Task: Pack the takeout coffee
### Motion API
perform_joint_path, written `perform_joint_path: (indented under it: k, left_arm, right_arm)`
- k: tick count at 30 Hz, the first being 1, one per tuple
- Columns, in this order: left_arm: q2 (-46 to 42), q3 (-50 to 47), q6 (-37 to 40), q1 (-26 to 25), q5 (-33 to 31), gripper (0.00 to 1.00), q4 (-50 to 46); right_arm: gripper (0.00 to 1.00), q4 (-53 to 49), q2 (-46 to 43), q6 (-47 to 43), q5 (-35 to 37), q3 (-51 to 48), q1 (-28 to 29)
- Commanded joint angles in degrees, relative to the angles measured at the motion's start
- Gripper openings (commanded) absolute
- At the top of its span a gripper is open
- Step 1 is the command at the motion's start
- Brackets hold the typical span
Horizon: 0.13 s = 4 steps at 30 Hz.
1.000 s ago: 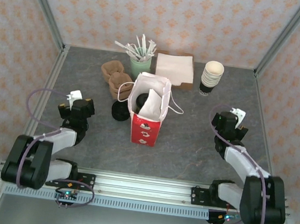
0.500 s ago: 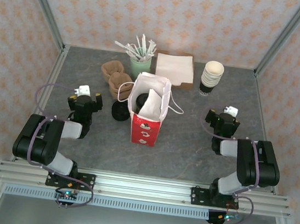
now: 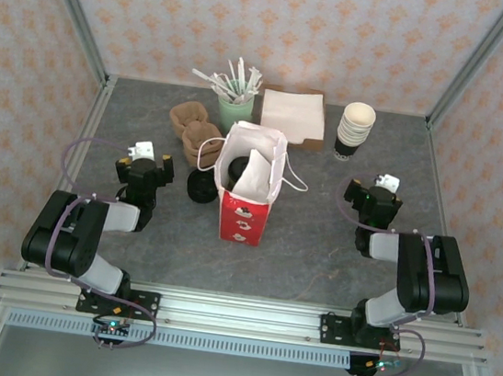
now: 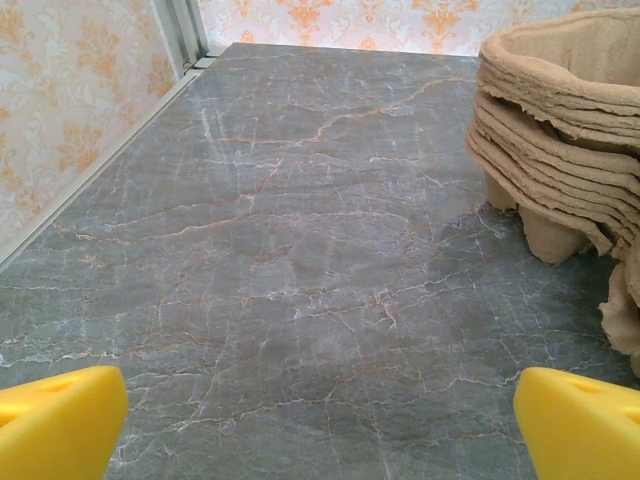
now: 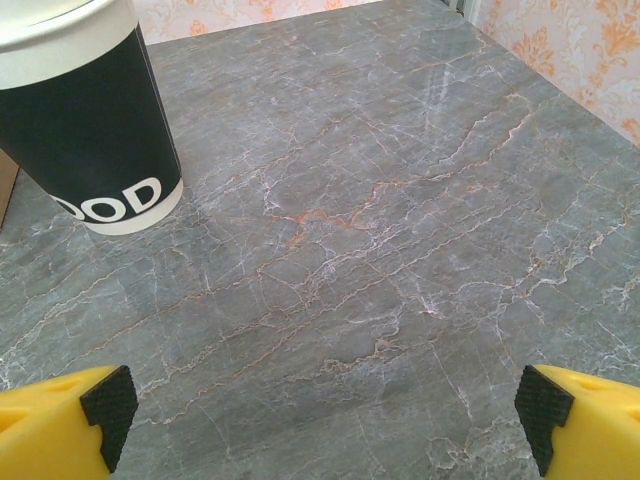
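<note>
Grey marble-look tabletop (image 3: 318,243) with orange-patterned wallpaper (image 3: 282,25) on three sides, so a pretty boxed-in setup. From the top camera, the takeout coffee (image 3: 201,187) looks like the small round black-lidded thing inside the red-and-white paper bag (image 3: 247,187). Its sides are too hidden from up there for me to tell the colour. The bag stands upright and open in the middle of the table.

The left gripper (image 3: 146,168) sits to the left of the coffee, clearly apart from it, with its jaws spread wide and nothing between them. The right gripper (image 3: 373,197) is on the other side of the bag, well apart from the coffee. Its jaws are spread wide and empty too.

The wrist cams add some close-up detail (the coffee isn't in either one). The left wrist view has the left gripper's (image 4: 320,430) yellow fingertips (image 4: 60,420) at the bottom corners over bare table, with a stack of brown pulp cup carriers (image 4: 560,120) at the right edge. The right wrist view has the right gripper (image 5: 320,420) the same way, with black pads on its fingertips (image 5: 575,415), and the bottom of the paper cup stack (image 5: 95,130) showing white "OOD" lettering.

At the back, the top view also shows a green cup of stirrers (image 3: 235,102) and a pile of napkins (image 3: 293,112).
</note>
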Motion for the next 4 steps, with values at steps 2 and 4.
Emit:
perform_joint_path:
  k: [2, 4]
  left_arm:
    - [0.2, 1.0, 0.8, -0.2, -2.3, 1.00, 0.4]
    - [0.2, 1.0, 0.8, -0.2, -2.2, 1.00, 0.3]
  right_arm:
    - [0.99, 0.7, -0.1, -0.5, -0.5, 0.8, -0.2]
    - [0.99, 0.7, -0.1, -0.6, -0.5, 0.8, -0.3]
